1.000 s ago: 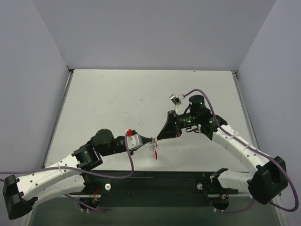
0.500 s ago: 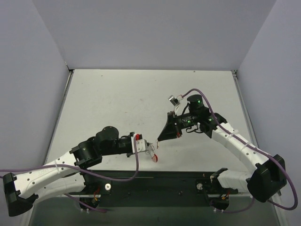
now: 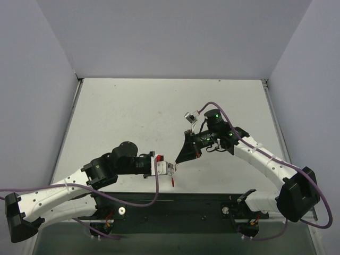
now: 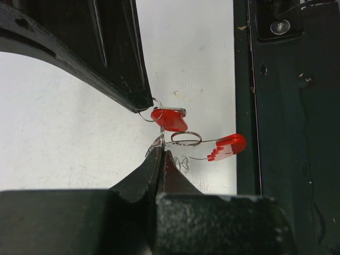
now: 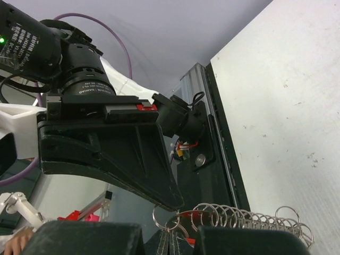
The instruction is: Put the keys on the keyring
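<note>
Over the last second both arms are converging above the near part of the pale grey worktop (image 3: 133,117). The left end effector (image 3: 169,169) is pushing further right and rolling at the wrist, while the right end effector (image 3: 178,160) is coming down and left to meet it. Their tips are now standing touching or very nearly so. Both end effectors are staying clenched throughout. In the left wrist view the left one is gripping the thin silver wire keyring (image 4: 186,138), with a strand of the wire rising straight out from between its closed fingertips. The right one is pressing its closed tip against the small loop above a small key with a red plastic head and a silver cap (image 4: 169,119). Whether it is actually pinching that loop cannot be told. A second small key with a toothed red plastic head and a thin silver shaft (image 4: 227,147) is dangling off the wire to one side, and in the overhead view it is hanging lower and nearer the arm bases than before. Assessment: the threading step is under way and the parts are coming into line. No view is confirming that the upper key is seated on the keyring, so the task is being judged incomplete.
</note>
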`<state>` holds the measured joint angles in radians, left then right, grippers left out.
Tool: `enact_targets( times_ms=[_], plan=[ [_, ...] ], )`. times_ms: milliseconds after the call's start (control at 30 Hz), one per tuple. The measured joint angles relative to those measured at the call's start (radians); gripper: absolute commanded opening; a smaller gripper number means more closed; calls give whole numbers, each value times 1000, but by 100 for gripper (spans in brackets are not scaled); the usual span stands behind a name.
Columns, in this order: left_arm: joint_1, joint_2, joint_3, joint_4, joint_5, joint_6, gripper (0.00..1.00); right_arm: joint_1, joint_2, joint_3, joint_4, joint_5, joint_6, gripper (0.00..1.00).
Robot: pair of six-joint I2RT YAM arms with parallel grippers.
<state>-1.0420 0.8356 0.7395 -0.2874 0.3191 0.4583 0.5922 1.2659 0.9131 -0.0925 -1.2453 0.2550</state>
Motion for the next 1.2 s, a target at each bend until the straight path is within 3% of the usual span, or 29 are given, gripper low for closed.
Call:
enact_targets(
  times_ms=[1200],
  plan=[
    [0,-33,-16,11,32,-5,0,51,54,39,-50,8,-45,0]
  ],
)
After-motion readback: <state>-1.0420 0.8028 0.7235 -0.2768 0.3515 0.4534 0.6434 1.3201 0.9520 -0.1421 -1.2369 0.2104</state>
